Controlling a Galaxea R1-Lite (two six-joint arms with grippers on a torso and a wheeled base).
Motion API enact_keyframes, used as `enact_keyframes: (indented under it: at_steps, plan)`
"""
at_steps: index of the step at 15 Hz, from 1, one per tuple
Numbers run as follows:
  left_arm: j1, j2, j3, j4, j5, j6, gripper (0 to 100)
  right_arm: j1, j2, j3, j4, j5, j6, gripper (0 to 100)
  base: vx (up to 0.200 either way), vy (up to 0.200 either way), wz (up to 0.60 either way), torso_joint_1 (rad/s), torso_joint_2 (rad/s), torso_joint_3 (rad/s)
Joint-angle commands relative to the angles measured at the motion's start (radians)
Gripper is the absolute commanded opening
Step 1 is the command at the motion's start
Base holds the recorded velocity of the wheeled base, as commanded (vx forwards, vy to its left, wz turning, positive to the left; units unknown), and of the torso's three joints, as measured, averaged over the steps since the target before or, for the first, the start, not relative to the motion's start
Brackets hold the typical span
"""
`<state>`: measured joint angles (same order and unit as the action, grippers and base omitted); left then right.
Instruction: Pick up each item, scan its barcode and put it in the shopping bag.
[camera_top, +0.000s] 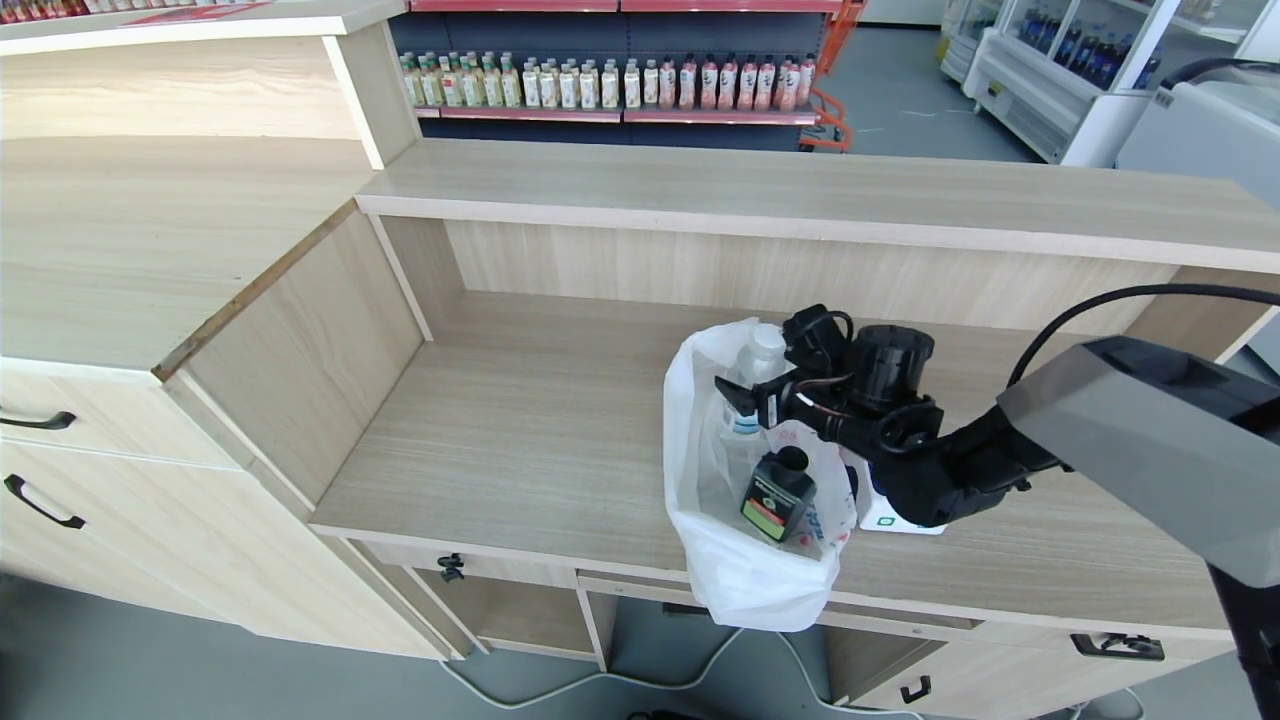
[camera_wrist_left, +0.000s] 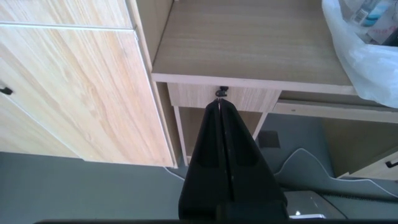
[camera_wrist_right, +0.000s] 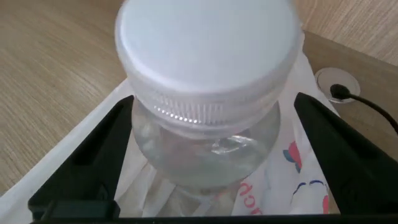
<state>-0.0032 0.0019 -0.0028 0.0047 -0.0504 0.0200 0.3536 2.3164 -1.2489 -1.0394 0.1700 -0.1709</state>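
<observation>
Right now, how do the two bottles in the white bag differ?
The clear bottle has a white cap; the dark bottle has a black one. The clear bottle rises higher; the dark bottle sits lower, nearer the front. The clear bottle stands between the right fingers; the dark bottle has nothing around it. Both sit in the white bag.

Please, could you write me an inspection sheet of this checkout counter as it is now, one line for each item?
Surface: pale wooden counter with a raised back ledge.
Job's things: white shopping bag open, sagging over the front edge; clear bottle with a white cap and dark bottle inside it.
Clutter: white device beside the bag.
Grippers: right claw open, fingers either side of the clear bottle; left claw shut, high by the counter's front edge.
Cables: black cable entering a grommet.
Surroundings: shelves of bottles; fridge cabinets.
</observation>
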Motion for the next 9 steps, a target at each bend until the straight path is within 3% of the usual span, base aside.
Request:
enact_keyframes:
  at_steps: [1, 6, 7, 9]
  plan:
    - [0.000, 0.000, 0.000, 0.000, 0.000, 0.000, 0, -0.004, -0.098, 0.023, 0.013, 0.002, 0.036, 100, 0.000, 0.000, 0.00, 0.000, 0.00, 0.000]
    - [0.000, 0.000, 0.000, 0.000, 0.000, 0.000, 0, -0.030, -0.351, 0.192, 0.064, 0.000, 0.114, 100, 0.000, 0.000, 0.00, 0.000, 0.00, 0.000]
    - [0.000, 0.000, 0.000, 0.000, 0.000, 0.000, 0, -0.042, -0.416, 0.223, 0.101, 0.000, 0.125, 100, 0.000, 0.000, 0.00, 0.000, 0.00, 0.000]
    - [0.000, 0.000, 0.000, 0.000, 0.000, 0.000, 0, -0.101, -0.739, 0.381, 0.302, -0.012, 0.175, 100, 0.000, 0.000, 0.00, 0.000, 0.00, 0.000]
